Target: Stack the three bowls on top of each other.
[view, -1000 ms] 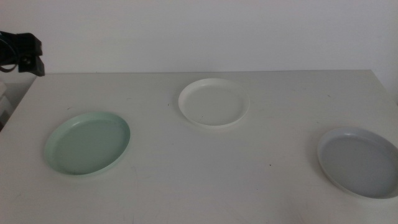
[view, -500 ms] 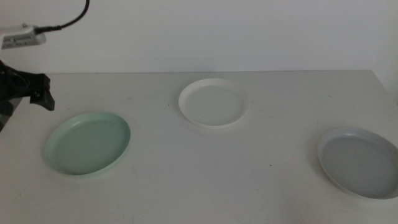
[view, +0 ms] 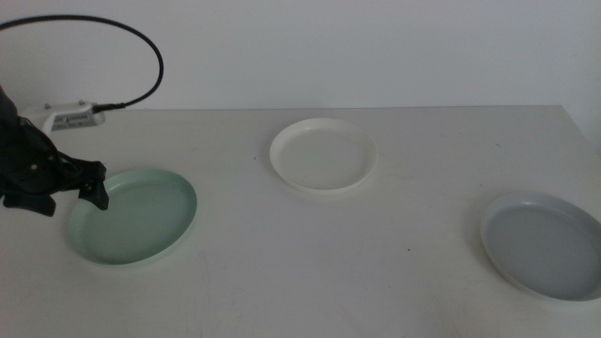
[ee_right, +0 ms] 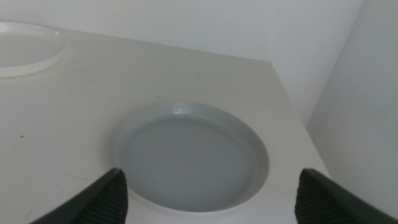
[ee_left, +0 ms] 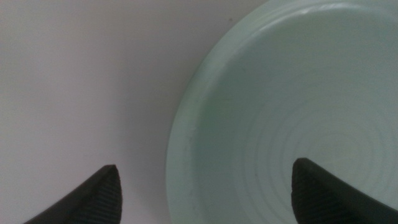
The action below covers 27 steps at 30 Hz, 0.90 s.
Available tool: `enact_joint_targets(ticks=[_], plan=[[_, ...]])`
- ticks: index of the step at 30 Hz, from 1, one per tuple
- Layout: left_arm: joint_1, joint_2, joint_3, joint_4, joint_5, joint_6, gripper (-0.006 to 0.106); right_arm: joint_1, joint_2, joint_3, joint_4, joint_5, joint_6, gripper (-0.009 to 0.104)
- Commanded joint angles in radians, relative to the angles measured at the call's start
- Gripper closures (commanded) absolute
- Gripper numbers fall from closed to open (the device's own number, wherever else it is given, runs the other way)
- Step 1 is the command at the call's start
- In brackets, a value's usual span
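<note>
**Left claw open over the rim of the mint green bowl**

A plain white wall stands behind a white counter [view: 310,263] that carries three shallow round bowls, all lying flat and well apart from one another. The mint green bowl [view: 132,217] lies at the left side of the middle view, the white bowl [view: 323,155] farther back near the centre, and the pale grey-blue bowl [view: 543,244] at the right, near the counter's right edge.

The left claw [view: 58,195] has its dark arm coming in from the left, with a black cable looping above it against the wall. It sits at the green bowl's left rim. In the left wrist view its jaws are spread wide: one tip stands over the bare counter outside the bowl, the other over the bowl's inside, where faint concentric rings show on the floor, so the rim lies between them. Whether either tip touches the bowl cannot be told.

The right claw [ee_right: 211,186] is out of the middle view. Its own wrist view shows its jaws wide apart too, holding nothing, with the grey-blue bowl on the counter between and beyond them. The white bowl's edge shows at the far corner of that view, and the counter's edge runs just past the grey-blue bowl.
</note>
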Motion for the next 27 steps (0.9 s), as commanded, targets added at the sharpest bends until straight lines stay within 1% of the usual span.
enact_joint_targets(ticks=[1, 6, 9, 11, 17, 18, 21, 23, 24, 27], plan=[[0.002, -0.024, -0.033, -0.026, -0.035, 0.003, -0.005, -0.007, -0.027, -0.007, -0.006, -0.074, -0.007, 0.019], [0.002, 0.009, -0.033, -0.030, -0.042, 0.003, -0.004, -0.007, -0.027, -0.007, -0.006, -0.074, -0.007, 0.019], [0.002, 0.025, -0.033, -0.026, -0.040, 0.004, 0.003, -0.007, -0.027, -0.007, -0.006, -0.074, -0.007, 0.019], [0.002, 0.037, -0.033, -0.026, -0.030, 0.004, 0.013, -0.007, -0.027, -0.007, -0.006, -0.074, -0.007, 0.019], [0.002, 0.066, -0.033, -0.034, -0.016, 0.004, 0.052, -0.007, -0.027, -0.007, -0.006, -0.074, -0.007, 0.019], [0.002, 0.066, -0.033, -0.034, -0.017, 0.004, 0.057, -0.007, -0.027, -0.007, -0.006, -0.074, -0.007, 0.019], [0.002, 0.066, -0.033, -0.033, -0.017, 0.004, 0.080, -0.007, -0.027, -0.007, -0.006, -0.074, -0.007, 0.019], [0.004, 0.066, -0.033, -0.035, -0.017, 0.004, 0.098, -0.007, -0.027, -0.007, -0.006, -0.074, -0.007, 0.019], [0.004, 0.065, -0.033, -0.037, -0.015, 0.004, 0.100, -0.007, -0.027, -0.007, -0.006, -0.074, -0.007, 0.019], [0.010, 0.046, -0.033, -0.042, 0.010, -0.001, 0.100, -0.007, -0.027, -0.007, -0.006, -0.074, -0.007, 0.019]])
